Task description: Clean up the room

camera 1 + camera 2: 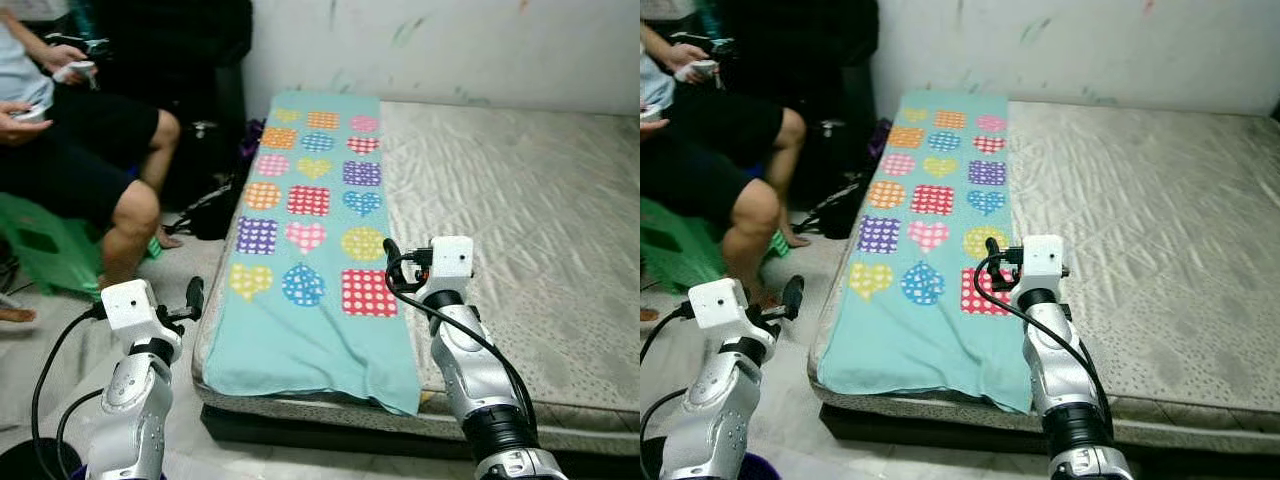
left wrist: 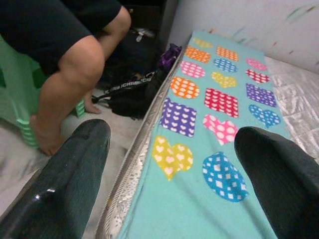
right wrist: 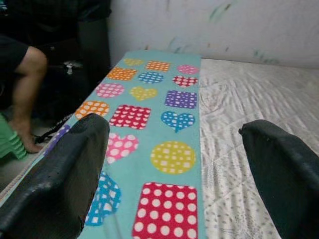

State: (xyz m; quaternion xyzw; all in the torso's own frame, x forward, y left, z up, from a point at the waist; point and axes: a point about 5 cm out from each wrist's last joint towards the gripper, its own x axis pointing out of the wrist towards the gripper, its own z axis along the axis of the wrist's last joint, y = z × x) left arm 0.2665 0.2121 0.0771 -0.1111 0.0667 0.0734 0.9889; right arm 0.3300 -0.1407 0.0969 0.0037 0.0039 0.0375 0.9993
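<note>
A teal cloth (image 1: 312, 250) printed with coloured hearts, circles and squares lies flat along the left side of a grey mattress (image 1: 520, 200), and its near end hangs over the front edge. My left gripper (image 1: 194, 298) is open and hovers off the mattress's left front corner, over the floor. In the left wrist view its fingers (image 2: 75, 174) frame the cloth's near left part. Over the cloth's right edge, by the red dotted square (image 1: 368, 292), my right gripper (image 1: 392, 256) is held open. Its fingers (image 3: 65, 169) are spread wide with nothing between them.
A person (image 1: 90, 150) sits on a green stool (image 1: 45, 255) at the left, holding small devices, with a bare leg close to my left arm. A black bag (image 1: 215, 210) lies on the floor against the mattress side. A marked white wall (image 1: 450, 45) stands behind.
</note>
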